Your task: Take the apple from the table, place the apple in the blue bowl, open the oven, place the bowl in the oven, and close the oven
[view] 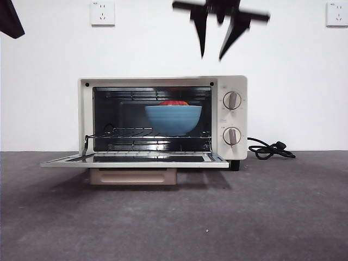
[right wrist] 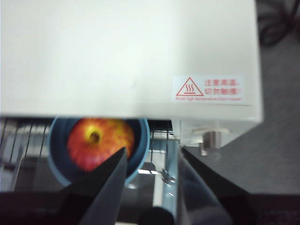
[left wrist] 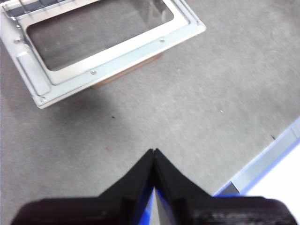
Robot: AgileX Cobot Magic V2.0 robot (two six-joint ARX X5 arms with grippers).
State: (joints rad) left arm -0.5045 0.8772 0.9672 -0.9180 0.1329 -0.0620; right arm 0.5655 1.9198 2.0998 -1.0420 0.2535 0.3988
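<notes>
Inside open oven [view: 163, 117] | apple [right wrist: 100, 143] in blue bowl [view: 173, 119] | right tool [view: 218, 48] above, open

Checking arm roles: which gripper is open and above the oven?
The right gripper, jaws apart, hangs above the oven over the blue bowl. The left gripper is shut, over bare table.

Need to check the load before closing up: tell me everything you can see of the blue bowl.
The blue bowl is round, medium blue and finely ribbed outside. It stands upright on the wire rack inside the open oven, right of centre. The red-yellow apple sits in it, its top showing above the rim. No end effector touches it.
</notes>
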